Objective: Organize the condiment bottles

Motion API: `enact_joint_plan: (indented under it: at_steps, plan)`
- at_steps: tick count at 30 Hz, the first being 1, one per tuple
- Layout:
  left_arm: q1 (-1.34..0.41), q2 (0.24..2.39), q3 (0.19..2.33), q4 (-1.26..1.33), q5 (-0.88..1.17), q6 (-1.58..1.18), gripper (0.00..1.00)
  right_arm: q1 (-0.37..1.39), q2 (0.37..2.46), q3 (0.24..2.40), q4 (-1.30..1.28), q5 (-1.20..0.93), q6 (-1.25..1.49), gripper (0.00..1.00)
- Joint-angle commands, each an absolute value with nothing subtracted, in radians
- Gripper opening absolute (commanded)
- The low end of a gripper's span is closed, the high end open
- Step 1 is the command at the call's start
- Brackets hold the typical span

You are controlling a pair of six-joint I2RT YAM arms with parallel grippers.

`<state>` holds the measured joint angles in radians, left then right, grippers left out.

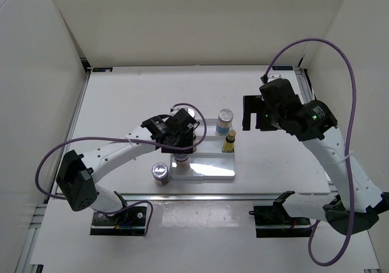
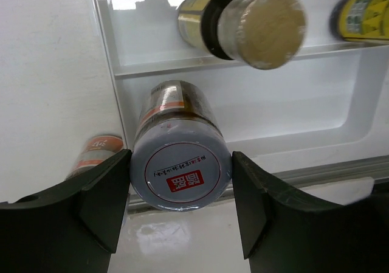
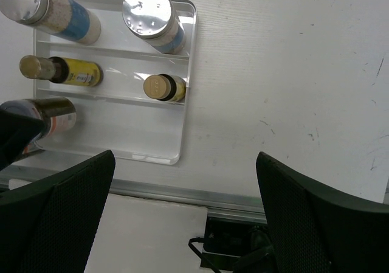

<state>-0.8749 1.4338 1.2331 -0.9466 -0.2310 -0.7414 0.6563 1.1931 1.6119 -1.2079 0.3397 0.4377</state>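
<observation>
My left gripper (image 2: 181,191) is shut on a short silver-lidded jar (image 2: 181,171) with a reddish label, standing in the left end of the front row of the white ridged tray (image 1: 209,171). This jar also shows in the right wrist view (image 3: 51,116). The second short jar (image 1: 160,172) stands on the table just left of the tray and shows in the left wrist view (image 2: 96,152). Two tall silver-capped bottles (image 3: 155,16) (image 3: 56,8) stand in the back row. Two slim yellow bottles (image 3: 164,87) (image 3: 64,71) stand in the middle row. My right gripper (image 1: 250,114) is open and empty, right of the tray.
White walls enclose the table at the back and sides. A metal rail (image 3: 182,191) runs along the near table edge, with the arm bases (image 1: 118,219) in front of it. Bare tabletop (image 3: 292,72) lies right of the tray.
</observation>
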Motion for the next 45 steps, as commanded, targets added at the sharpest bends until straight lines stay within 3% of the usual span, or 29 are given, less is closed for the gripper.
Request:
enact_joint_plan:
  at_steps: [1, 12, 15, 16, 19, 21, 22, 23, 31, 38, 45]
  plan:
    - [-0.881, 1.416, 1.22, -0.893, -0.259, -0.752, 0.11, 0.658, 1.169, 1.631, -1.245, 0.373, 0.443, 1.0]
    - [-0.881, 1.456, 1.154, -0.874, -0.241, -0.77, 0.13, 0.658, 1.147, 1.621, -1.255, 0.382, 0.443, 1.0]
    - [-0.881, 1.456, 1.154, -0.874, -0.241, -0.77, 0.31, 0.658, 1.147, 1.621, -1.255, 0.382, 0.443, 1.0]
    - [-0.881, 1.465, 1.154, -0.874, -0.241, -0.77, 0.48, 0.658, 1.147, 1.621, -1.255, 0.382, 0.443, 1.0]
    - [-0.881, 1.465, 1.179, -0.885, -0.241, -0.77, 0.75, 0.658, 1.157, 1.621, -1.255, 0.373, 0.434, 1.0]
    - [-0.89, 1.444, 1.224, -0.932, -0.285, -0.77, 0.87, 0.658, 1.157, 1.621, -1.255, 0.373, 0.434, 1.0]
    - [-0.89, 1.418, 1.241, -0.949, -0.304, -0.77, 0.98, 0.658, 1.157, 1.621, -1.255, 0.373, 0.434, 1.0]
    - [-0.89, 1.402, 1.259, -0.989, -0.348, -0.77, 1.0, 0.658, 1.157, 1.621, -1.255, 0.373, 0.425, 1.0]
    - [-0.89, 1.207, 1.344, -1.171, -0.408, -0.69, 1.0, 0.658, 1.166, 1.591, -1.255, 0.373, 0.425, 1.0]
    - [-0.831, 1.129, 1.168, -1.279, -0.29, -0.808, 1.0, 0.658, 1.21, 1.591, -1.255, 0.327, 0.396, 1.0]
    - [-0.831, 1.08, 0.974, -1.169, -0.212, -0.821, 1.0, 0.658, 1.278, 1.657, -1.282, 0.265, 0.362, 1.0]
